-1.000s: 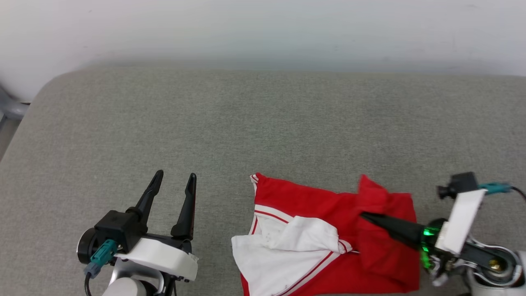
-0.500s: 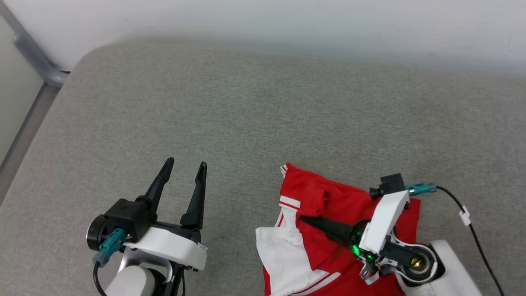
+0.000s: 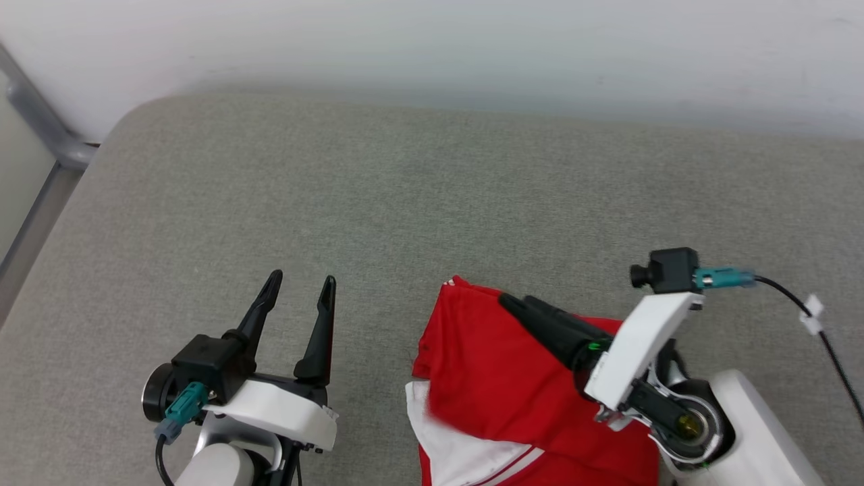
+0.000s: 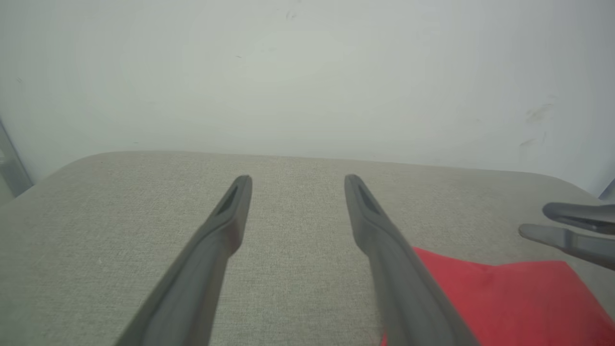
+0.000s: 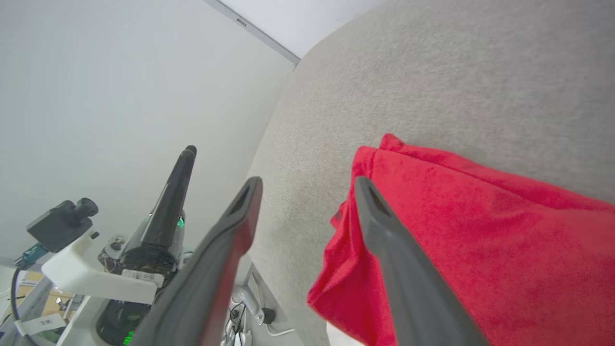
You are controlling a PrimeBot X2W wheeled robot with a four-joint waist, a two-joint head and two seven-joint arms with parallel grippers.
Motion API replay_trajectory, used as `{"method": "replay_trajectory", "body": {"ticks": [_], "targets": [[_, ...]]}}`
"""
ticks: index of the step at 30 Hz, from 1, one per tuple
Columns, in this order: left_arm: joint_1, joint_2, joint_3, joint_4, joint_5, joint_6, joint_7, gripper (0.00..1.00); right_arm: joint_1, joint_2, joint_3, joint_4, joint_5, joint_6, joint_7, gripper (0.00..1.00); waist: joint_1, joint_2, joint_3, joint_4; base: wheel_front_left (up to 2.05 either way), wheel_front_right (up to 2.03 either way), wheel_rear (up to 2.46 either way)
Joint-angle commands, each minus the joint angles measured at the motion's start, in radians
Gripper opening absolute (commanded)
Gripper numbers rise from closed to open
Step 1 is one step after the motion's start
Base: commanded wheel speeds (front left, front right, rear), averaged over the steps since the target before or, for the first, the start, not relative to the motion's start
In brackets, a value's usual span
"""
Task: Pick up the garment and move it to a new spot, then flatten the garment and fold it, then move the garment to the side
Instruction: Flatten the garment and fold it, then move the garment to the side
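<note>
The right gripper (image 3: 518, 302) had just let go: its fingers stood apart and empty, where a moment earlier they were pinched on a red flap being drawn across. Under and just behind them lay the garment (image 3: 499, 391), the flap now covering most of the white sleeve, so one fold looked done and the shift aside still owed. Beyond the fingertips the grey cushion (image 3: 432, 202) ran bare to the wall (image 3: 432, 40). To one side the left gripper (image 3: 302, 279) hung spread and empty, clear of the cloth's edge. Past it, the cushion's rounded corner and a metal rail (image 3: 71, 154) bounded the room.
</note>
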Motion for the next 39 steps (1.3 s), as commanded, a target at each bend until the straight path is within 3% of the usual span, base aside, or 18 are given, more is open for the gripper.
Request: {"method": "replay_trajectory", "body": {"ticks": [1,6,10,17,25,30,39], "targets": [[0.012,0.001,0.003,0.003,0.003,0.004,-0.003,1.0,0.027,-0.024,-0.003,-0.02,-0.049,-0.001,-0.038,1.0,-0.0001,0.0,-0.015,-0.018,0.0,0.0,0.0],[0.025,0.007,0.008,0.003,0.003,0.016,-0.003,1.0,0.075,-0.095,-0.072,-0.067,-0.283,-0.001,-0.178,1.0,-0.0001,0.0,-0.03,-0.047,0.0,0.0,0.0],[0.035,0.013,0.015,-0.001,0.006,0.026,-0.004,1.0,0.131,-0.119,-0.202,-0.106,-0.542,-0.001,-0.283,1.0,-0.0001,0.0,-0.039,-0.069,0.0,0.0,0.0],[0.063,0.022,0.035,-0.005,0.007,0.046,-0.006,1.0,0.258,-0.051,-0.406,-0.242,-0.837,-0.001,-0.396,1.0,-0.0001,0.0,-0.069,-0.109,0.0,0.0,0.0],[0.118,0.031,0.06,0.002,0.019,0.075,-0.007,1.0,0.382,0.015,-0.429,-0.342,-0.951,-0.001,-0.46,1.0,-0.0001,0.0,-0.123,-0.129,0.0,0.0,0.0],[0.163,0.03,0.076,-0.001,0.027,0.092,-0.008,1.0,0.444,0.041,-0.432,-0.372,-0.954,-0.001,-0.44,1.0,-0.0001,0.0,-0.144,-0.13,0.0,0.0,0.0],[0.173,0.02,0.085,-0.001,0.036,0.083,-0.009,1.0,0.464,0.056,-0.434,-0.402,-0.953,-0.001,-0.413,1.0,-0.0001,0.0,-0.148,-0.129,0.0,0.0,0.0]]}}
